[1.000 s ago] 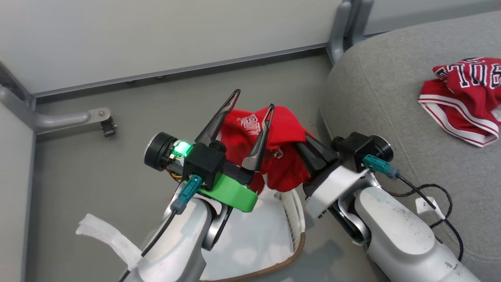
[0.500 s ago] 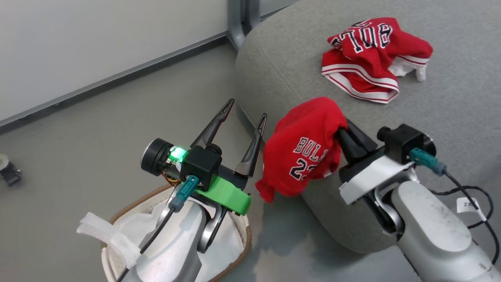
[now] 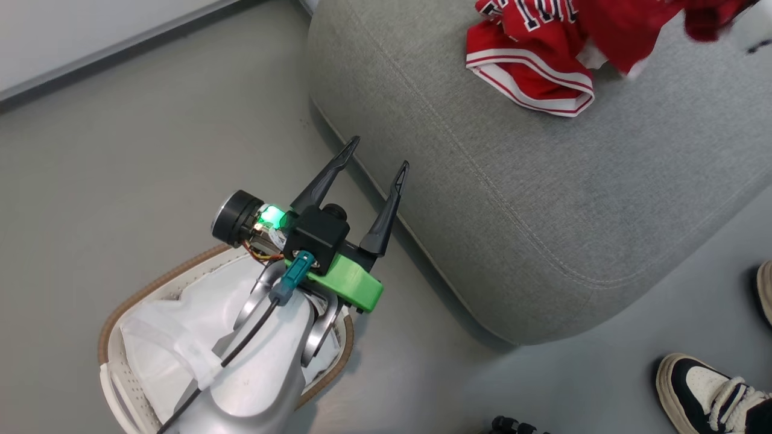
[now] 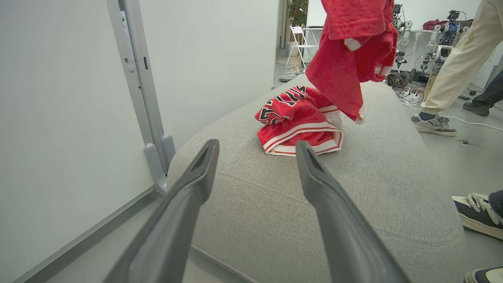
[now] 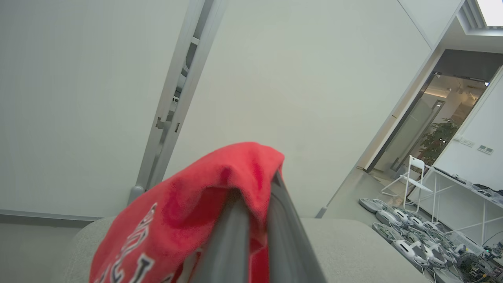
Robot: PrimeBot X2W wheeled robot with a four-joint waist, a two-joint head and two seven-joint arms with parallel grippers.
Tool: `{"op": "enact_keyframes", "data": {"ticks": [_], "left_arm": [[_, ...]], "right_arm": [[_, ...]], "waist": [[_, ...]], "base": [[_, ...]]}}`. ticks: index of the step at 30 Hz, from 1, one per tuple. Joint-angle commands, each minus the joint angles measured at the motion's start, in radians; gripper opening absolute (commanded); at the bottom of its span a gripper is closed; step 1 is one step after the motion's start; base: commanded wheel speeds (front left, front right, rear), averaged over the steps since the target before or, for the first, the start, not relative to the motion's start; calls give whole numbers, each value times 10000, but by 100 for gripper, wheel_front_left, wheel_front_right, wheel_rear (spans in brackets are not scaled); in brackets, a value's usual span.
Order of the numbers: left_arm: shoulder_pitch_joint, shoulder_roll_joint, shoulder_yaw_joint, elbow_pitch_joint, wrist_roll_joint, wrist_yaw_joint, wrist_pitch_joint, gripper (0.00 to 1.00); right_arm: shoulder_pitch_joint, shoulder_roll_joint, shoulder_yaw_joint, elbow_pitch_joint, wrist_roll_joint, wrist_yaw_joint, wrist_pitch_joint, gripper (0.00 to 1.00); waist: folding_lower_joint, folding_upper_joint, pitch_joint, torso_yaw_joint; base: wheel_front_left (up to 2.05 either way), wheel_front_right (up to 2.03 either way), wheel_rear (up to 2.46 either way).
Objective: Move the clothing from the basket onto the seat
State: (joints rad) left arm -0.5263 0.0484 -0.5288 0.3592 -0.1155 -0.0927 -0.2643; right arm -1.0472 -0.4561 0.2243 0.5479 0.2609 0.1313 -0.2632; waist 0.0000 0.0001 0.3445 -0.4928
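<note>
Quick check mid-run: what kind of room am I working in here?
Probably a robotics lab: robot hardware in the background, grey devices laid out on the floor, a white folding chair, partition walls beside the grey seat.

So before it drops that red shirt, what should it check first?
1. Right pincer clamped on the jersey: ok.
2. Jersey hanging above the seat, not the floor: ok.
3. Shorts lying on the seat, beside the drop spot: ok.
4. Left pincer open, holding nothing: ok.
5. Basket free of red clothing: cannot tell; the left arm and a white sheet cover much of it.
6. Person's shoe on the floor, off the seat: ok.
</note>
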Motion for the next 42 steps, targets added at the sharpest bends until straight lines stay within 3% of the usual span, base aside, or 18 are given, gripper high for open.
{"op": "enact_keyframes", "data": {"ticks": [1,7,12,13,14,15,20,27,35,42], "left_arm": [[-311,76,41,11,98,-30,1,100],[-584,73,145,38,336,-49,-1,100],[-677,65,44,114,405,-133,-1,100],[-695,65,79,133,423,-133,-1,100],[-694,70,120,146,442,-132,-1,100],[-655,70,195,161,438,-102,-1,100],[-231,71,584,141,306,57,-1,100],[590,171,1360,-96,233,346,1,100],[1584,166,2562,-435,338,895,-1,100],[2477,122,3619,-249,337,1435,-1,100]], "right_arm": [[-414,-147,-135,355,-73,-10,-19,0],[-1635,-501,-306,2151,-500,-12,-19,0],[-996,-170,-433,3181,-551,-10,-18,0],[-754,-72,-533,3370,-473,-12,-19,18],[-572,-25,-624,3474,-451,-12,-19,18],[-323,66,-721,3560,-475,-12,-19,100],[1149,455,-1315,3169,-400,-12,-19,100],[3457,926,-1971,1643,-111,-11,-19,100],[5289,1655,-1710,-473,466,-11,-19,100],[5976,2512,-1174,-1300,539,-11,-19,100]], "waist": [[0,-1,1211,836],[0,-1,1952,1493],[0,-1,2112,1836],[0,-1,2084,1883],[0,-1,2056,1911],[0,-1,2001,1935],[0,-1,1586,1974],[0,-1,730,2164],[0,-1,-50,3007],[0,-1,-590,3802]], "base": [[0,0,0],[0,0,0],[0,0,0],[0,0,0],[0,0,0],[0,0,0],[0,0,0],[0,0,0],[0,0,0],[0,0,0]]}}
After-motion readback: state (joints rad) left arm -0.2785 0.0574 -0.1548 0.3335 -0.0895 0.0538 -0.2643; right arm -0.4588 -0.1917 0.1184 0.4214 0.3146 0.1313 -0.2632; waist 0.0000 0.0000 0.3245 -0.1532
